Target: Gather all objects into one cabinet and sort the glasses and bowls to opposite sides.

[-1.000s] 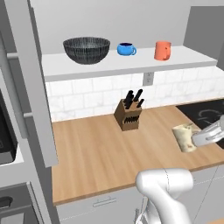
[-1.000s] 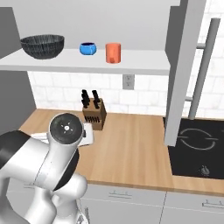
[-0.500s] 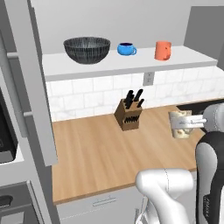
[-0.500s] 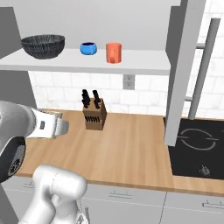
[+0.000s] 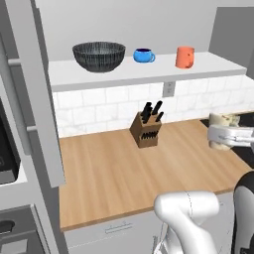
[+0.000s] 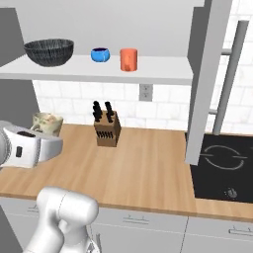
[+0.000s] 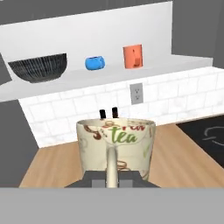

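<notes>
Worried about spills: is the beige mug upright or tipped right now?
Upright. In the hand view the beige mug stands with its rim level and its handle toward the camera, gripped by the hand.

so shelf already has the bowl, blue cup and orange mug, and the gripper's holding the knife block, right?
Not the knife block; it stands on the counter. The gripper is shut on the beige mug, as the hand view shows. The dark grey bowl, blue cup and orange mug are on the shelf.

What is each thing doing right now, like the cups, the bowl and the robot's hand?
beige mug: upright, held above the counter by its handle.
gripper: shut on the mug handle.
dark grey bowl: upright on the shelf.
blue cup: upright on the shelf.
orange mug: upright on the shelf.
knife block: knives in.
</notes>
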